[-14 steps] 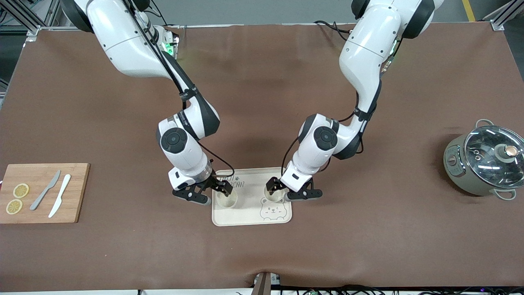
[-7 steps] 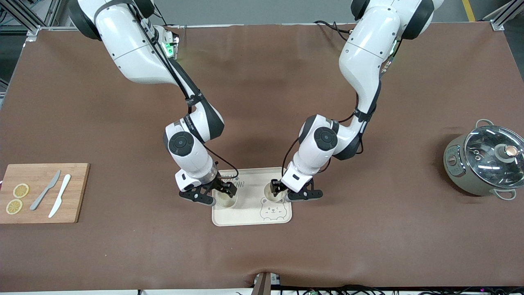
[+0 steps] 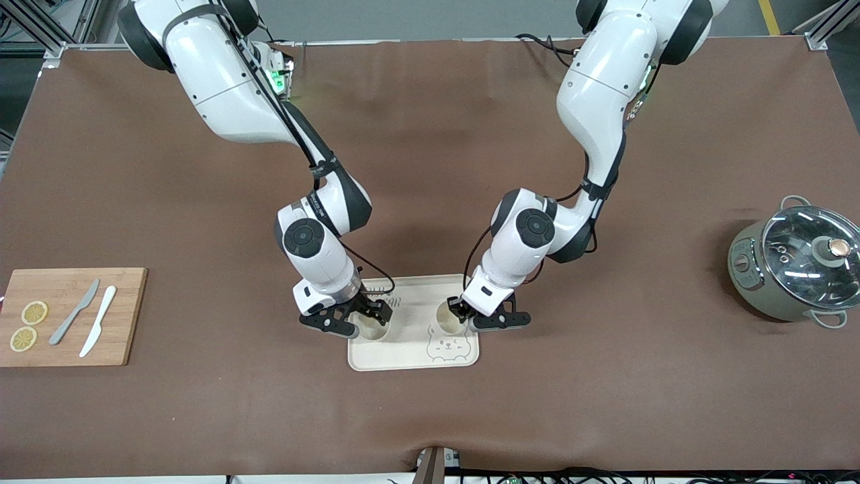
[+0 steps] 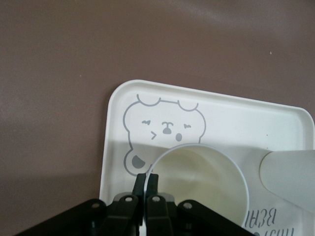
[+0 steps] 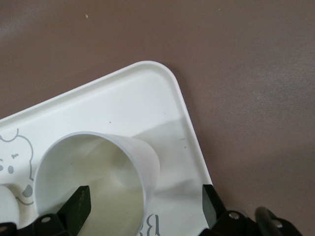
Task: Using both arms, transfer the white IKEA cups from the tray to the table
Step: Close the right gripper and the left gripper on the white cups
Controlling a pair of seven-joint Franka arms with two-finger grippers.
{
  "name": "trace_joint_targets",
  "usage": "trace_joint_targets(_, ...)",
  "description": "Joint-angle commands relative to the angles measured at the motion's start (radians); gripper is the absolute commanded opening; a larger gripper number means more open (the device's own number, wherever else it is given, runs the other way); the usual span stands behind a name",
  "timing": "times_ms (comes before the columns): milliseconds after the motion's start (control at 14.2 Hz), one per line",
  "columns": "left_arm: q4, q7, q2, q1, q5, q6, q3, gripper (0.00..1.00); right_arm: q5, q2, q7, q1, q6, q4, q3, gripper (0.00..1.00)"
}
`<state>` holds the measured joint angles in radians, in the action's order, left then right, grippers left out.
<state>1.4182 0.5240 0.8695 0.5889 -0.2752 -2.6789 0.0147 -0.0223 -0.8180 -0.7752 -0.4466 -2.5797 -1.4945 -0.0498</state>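
Two white cups stand upright on the cream bear-printed tray [image 3: 413, 356]. My left gripper [image 3: 462, 313] is shut on the rim of the cup [image 3: 447, 323] at the tray's left-arm end; in the left wrist view the fingers [image 4: 141, 183] pinch that cup's [image 4: 206, 177] wall, and the second cup [image 4: 290, 177] shows at the edge. My right gripper [image 3: 356, 321] is open around the wall of the cup [image 3: 373, 329] at the tray's right-arm end. In the right wrist view one finger [image 5: 78, 202] is inside that cup [image 5: 98, 172] and the other is outside.
A wooden cutting board [image 3: 74, 316] with two knives and lemon slices lies at the right arm's end. A grey pot with a glass lid [image 3: 796, 265] stands at the left arm's end. The brown mat [image 3: 430, 168] surrounds the tray.
My right arm has shifted a little toward the tray, closer over its cup. My left gripper has moved slightly at its cup's rim. Both cups stay on the tray.
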Motion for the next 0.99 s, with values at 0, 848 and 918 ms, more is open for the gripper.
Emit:
trace_joint_targets(0,-0.01,-0.027,-0.006,-0.006,-0.006,-0.012,0.011,0.0,-0.022,-0.016,-0.03,-0.015,-0.004,0.03,0.015,0.94)
trace_joint_targets(848,-0.033,-0.085,-0.182,-0.101,0.163,0.425,0.08,0.0,-0.022,-0.018,-0.03,-0.014,-0.002,0.03,0.015,0.0)
trace_joint_targets(918,-0.033,-0.087,-0.19,-0.103,0.165,0.448,0.08,0.0,-0.022,-0.018,-0.03,-0.014,-0.002,0.03,0.015,0.0)
